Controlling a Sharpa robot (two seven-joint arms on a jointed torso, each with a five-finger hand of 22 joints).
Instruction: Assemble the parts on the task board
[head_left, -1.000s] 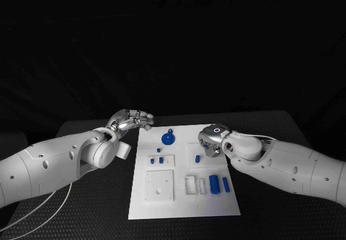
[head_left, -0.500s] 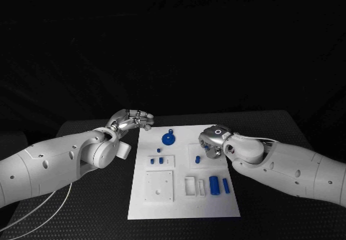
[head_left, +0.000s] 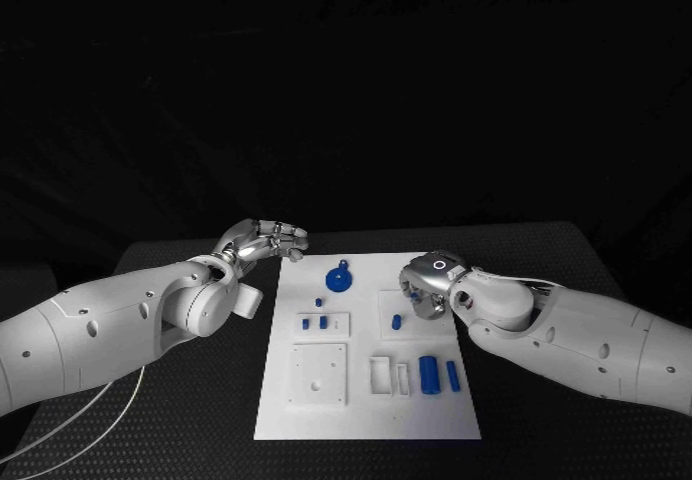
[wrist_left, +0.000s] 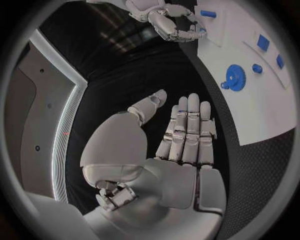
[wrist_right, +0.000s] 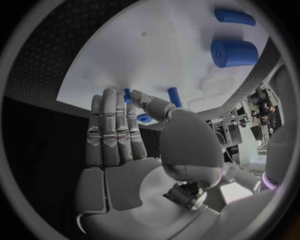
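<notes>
Right hand (head_left: 427, 287) hovers flat over the task board (head_left: 369, 420), holding a small blue peg (head_left: 397, 321); left hand (head_left: 264, 240) released, off-board.

just the black table (head_left: 173, 420) and a cable

thin white cable (head_left: 87, 415) loops over the mat, near left corner.

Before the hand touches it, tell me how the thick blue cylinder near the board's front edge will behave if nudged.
The thick blue cylinder lies on its side on the smooth white task board, so it probably rolls sideways easily. It looks like rigid plastic, likely light and stiff.
</notes>
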